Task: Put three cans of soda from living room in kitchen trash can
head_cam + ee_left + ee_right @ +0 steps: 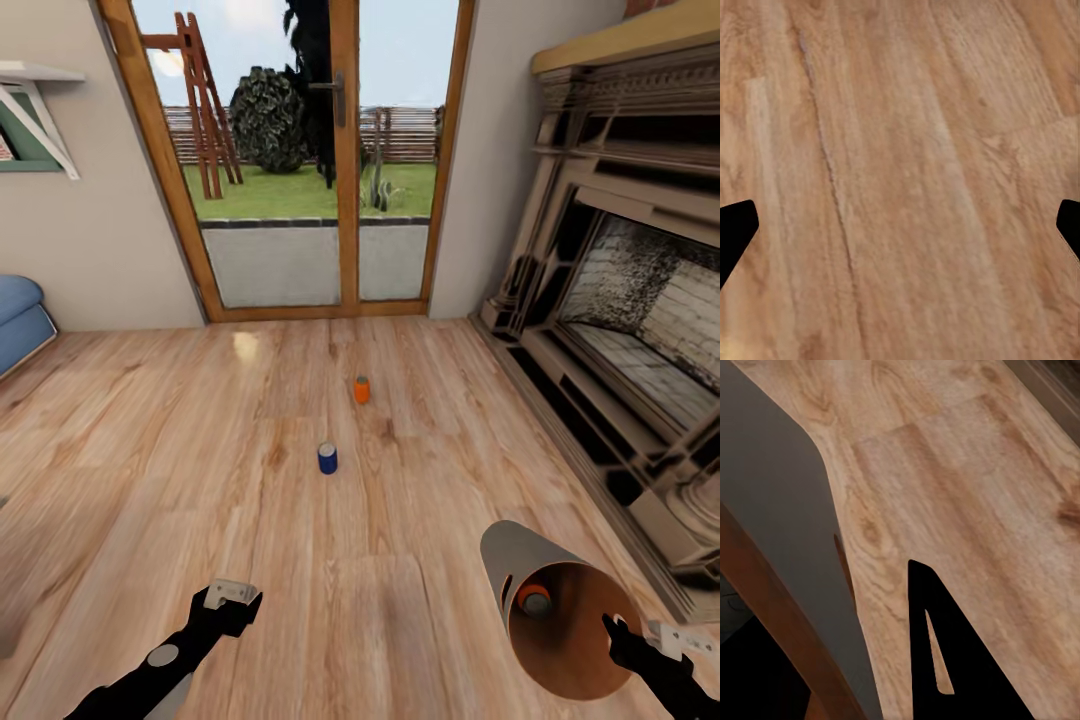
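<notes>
Robot carries trash can toward two soda cans left on living room floor

The right claw [628, 636] grips the rim of the tilted trash can [520, 570], where one orange can [533, 598] already lies inside; the left claw [232, 600] hangs empty, fingers spread wide, over bare wood floor [150, 470]. Ahead of both claws, well apart from them, the blue can [327, 457] stands upright mid-floor, with a second orange can [362, 389] beyond it toward the glass door [290, 160]. With the bin's mouth tipped toward the robot, a jolt could likely roll the collected can out; a careless reach might topple the standing cans.
</notes>
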